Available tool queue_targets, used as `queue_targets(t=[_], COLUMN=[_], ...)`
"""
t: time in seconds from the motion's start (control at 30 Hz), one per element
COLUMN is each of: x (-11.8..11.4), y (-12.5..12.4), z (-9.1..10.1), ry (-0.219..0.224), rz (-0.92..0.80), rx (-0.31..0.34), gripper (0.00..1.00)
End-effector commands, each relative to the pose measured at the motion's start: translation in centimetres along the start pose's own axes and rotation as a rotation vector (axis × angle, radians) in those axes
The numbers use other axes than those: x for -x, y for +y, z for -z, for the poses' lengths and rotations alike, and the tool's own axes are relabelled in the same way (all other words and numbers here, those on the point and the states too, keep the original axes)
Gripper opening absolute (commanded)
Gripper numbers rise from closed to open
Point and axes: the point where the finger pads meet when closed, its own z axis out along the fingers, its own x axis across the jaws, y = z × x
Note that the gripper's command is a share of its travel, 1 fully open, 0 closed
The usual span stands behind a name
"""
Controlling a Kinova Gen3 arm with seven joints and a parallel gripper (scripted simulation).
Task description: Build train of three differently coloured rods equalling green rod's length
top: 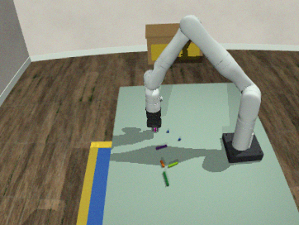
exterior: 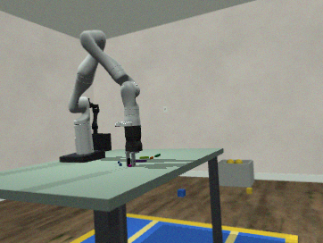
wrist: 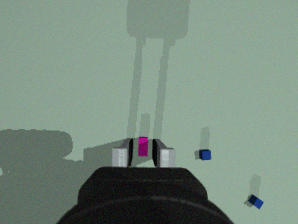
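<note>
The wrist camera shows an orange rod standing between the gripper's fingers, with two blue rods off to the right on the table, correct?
Not quite: the rod between the gripper's fingers is magenta, not orange, as the wrist view shows. The two blue rods do lie off to the right on the table.
</note>
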Motion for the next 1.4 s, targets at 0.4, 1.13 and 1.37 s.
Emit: queue_targets(t=[0.4, 1.13, 1.37], x=[-0.01, -0.01, -0.01], y=[0.03, 0.03, 0.03], z=[-0.09, -0.09, -0.09], ry=[-0.002, -0.002, -0.002], rz=[-0.002, -0.002, -0.002], rx=[-0.001, -0.001, -0.001], gripper=[0.54, 0.24, 0.24])
